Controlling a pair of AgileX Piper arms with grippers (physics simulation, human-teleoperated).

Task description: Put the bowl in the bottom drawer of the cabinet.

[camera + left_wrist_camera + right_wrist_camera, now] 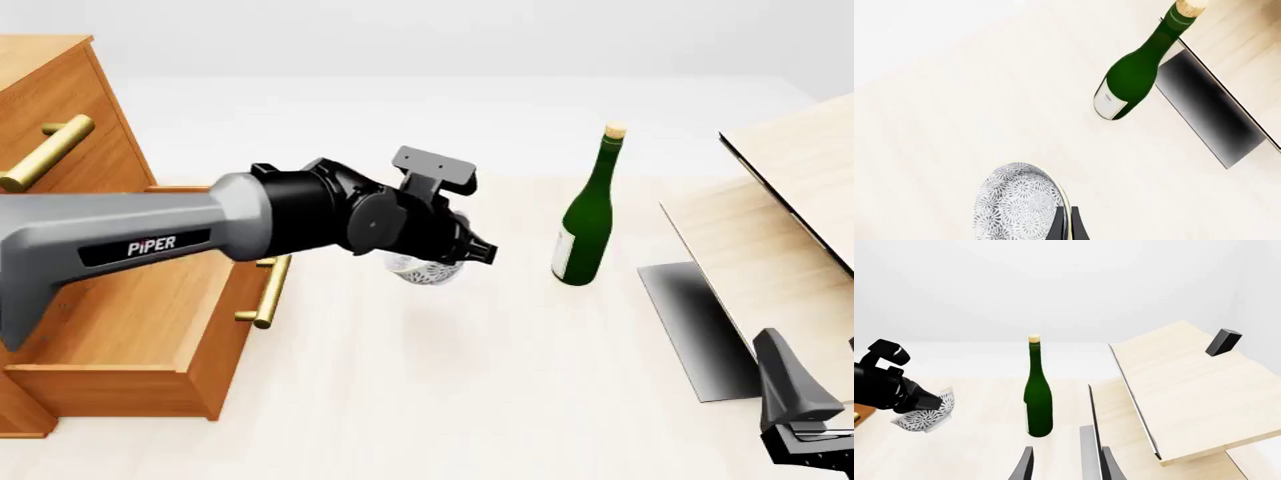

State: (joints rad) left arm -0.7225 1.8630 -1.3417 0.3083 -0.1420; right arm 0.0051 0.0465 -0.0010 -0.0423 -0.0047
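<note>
Speckled white bowl point(424, 268) tilted, clamped by its rim in the left hand point(470, 252) above the desk point(441, 400), between open bottom drawer point(127, 340) and green bottle point(589, 210), right hand point(1064, 462) parted, empty.

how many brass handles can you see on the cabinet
2. One upper handle at the front view's far left, one handle on the open bottom drawer. The left arm may hide another.
</note>
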